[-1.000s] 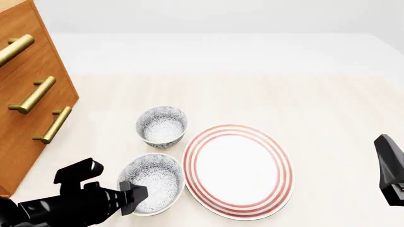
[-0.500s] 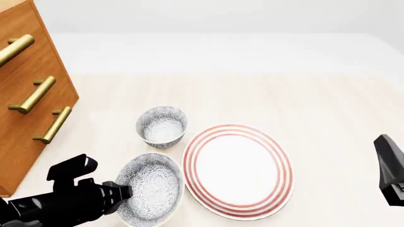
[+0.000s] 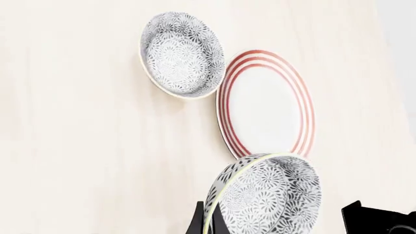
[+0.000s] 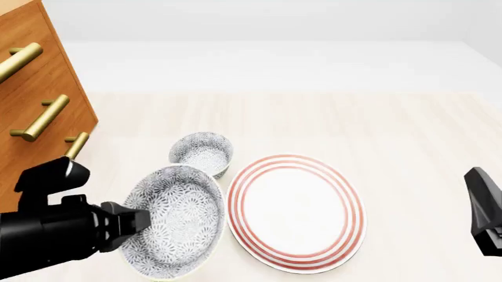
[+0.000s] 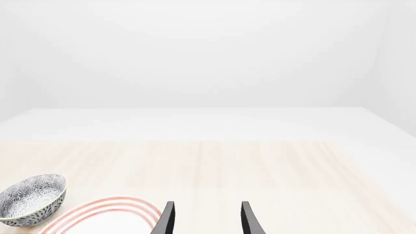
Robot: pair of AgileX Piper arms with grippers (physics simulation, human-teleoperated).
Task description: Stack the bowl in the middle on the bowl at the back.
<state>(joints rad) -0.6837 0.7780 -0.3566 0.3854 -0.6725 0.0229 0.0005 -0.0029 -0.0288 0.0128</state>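
Observation:
The middle bowl [image 4: 178, 218], grey-patterned, hangs tilted above the table's front left, its opening turned toward the camera. My left gripper [image 4: 135, 222] is shut on its left rim; the left wrist view shows the fingers [image 3: 198, 223] pinching the rim of that bowl [image 3: 266, 197]. The back bowl [image 4: 202, 153], with the same pattern, stands upright on the table just behind it, and it also shows as the bowl [image 3: 182, 54] beyond the held one. My right gripper [image 5: 208, 222] is open with nothing between its fingers, low at the right edge [image 4: 485, 211].
A white plate with red rings [image 4: 297, 212] lies flat right of the bowls, and its rim [image 5: 104, 207] shows in the right wrist view. A wooden drawer cabinet with brass handles [image 4: 39, 111] stands along the left side.
My left gripper has raised the middle bowl off the table and tipped it up, so it looks larger and overlaps the back bowl's front. The right arm has not moved.

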